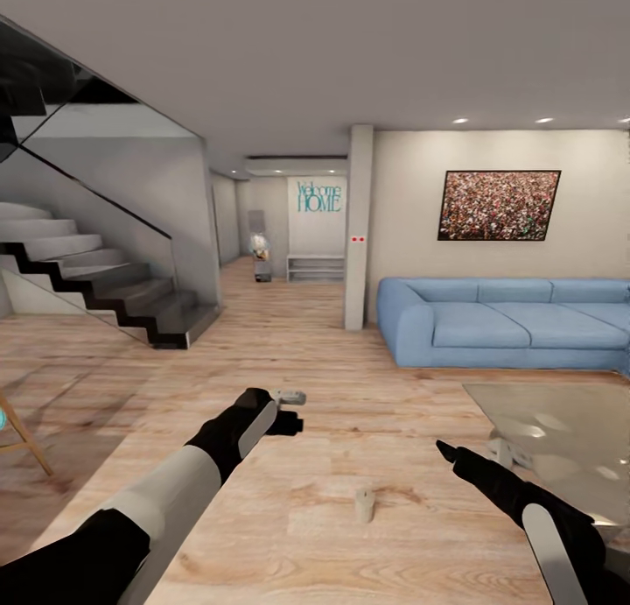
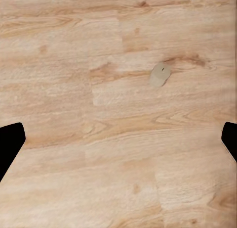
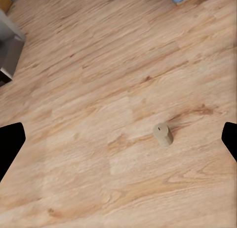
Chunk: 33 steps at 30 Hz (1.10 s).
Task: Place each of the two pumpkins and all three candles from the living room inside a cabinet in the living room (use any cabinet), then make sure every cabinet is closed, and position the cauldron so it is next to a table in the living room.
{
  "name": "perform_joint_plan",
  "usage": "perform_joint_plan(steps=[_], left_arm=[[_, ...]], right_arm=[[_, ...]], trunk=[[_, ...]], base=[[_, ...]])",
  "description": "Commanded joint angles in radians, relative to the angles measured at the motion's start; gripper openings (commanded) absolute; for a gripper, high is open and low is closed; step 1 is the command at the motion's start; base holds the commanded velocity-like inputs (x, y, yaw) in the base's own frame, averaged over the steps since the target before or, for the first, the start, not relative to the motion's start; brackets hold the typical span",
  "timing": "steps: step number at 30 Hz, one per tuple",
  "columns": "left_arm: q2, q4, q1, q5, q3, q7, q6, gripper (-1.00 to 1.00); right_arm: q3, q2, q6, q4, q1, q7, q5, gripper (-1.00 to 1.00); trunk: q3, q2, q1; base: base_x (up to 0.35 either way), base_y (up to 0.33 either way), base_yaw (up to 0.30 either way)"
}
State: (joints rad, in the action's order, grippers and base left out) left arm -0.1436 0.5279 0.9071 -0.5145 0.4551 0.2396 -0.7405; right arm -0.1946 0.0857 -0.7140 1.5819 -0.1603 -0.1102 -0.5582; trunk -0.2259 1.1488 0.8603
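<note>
One sofa point(image 1: 516, 320), long and blue, stands against the far wall, with the glass table point(image 1: 560, 430) just in front of it. Both arms reach out over the wood floor point(image 1: 350, 369) beside the table. Between them a candle point(image 1: 365, 505) stands upright on the floor, near the table's corner. Left gripper point(image 2: 118, 139) and right gripper point(image 3: 118, 139) hang above it, fingers spread wide, empty.

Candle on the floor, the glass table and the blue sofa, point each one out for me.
candle point(image 1: 365, 504), head view, on its side wall.
glass table point(image 1: 560, 412), head view, on a bare part of its top.
blue sofa point(image 1: 490, 323), head view, on a seat cushion.
</note>
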Motion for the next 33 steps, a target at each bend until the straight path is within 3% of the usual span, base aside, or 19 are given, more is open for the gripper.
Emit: perform_joint_plan(steps=[1, 8, 19, 33], left_arm=[[0.001, 0.001, 0.001, -0.01, 0.005, 0.002, 0.003, 1.0], [0.002, 0.0, 0.001, -0.01, 0.005, -0.014, 0.011, 1.0], [0.004, 0.0, 0.001, -0.009, 0.005, -0.017, 0.011, 1.0], [0.004, 0.0, 0.001, -0.009, 0.024, -0.017, 0.01, 1.0]], right_arm=[[-0.001, 0.0, -0.004, 0.001, -0.001, -0.009, -0.011, 1.0], [-0.003, -0.001, -0.004, 0.0, -0.001, -0.009, -0.011, 1.0], [-0.014, -0.001, -0.003, -0.003, -0.001, -0.008, -0.011, 1.0], [-0.018, -0.001, -0.003, -0.003, -0.001, -0.002, -0.011, 1.0]], trunk=[[-0.001, 0.001, 0.0], [-0.002, 0.001, 0.0], [-0.003, 0.001, 0.0], [-0.003, 0.001, 0.0]], base=[[0.092, -0.014, -0.024], [0.192, 0.138, -0.049], [0.168, 0.283, -0.225], [0.221, 0.267, -0.018]])
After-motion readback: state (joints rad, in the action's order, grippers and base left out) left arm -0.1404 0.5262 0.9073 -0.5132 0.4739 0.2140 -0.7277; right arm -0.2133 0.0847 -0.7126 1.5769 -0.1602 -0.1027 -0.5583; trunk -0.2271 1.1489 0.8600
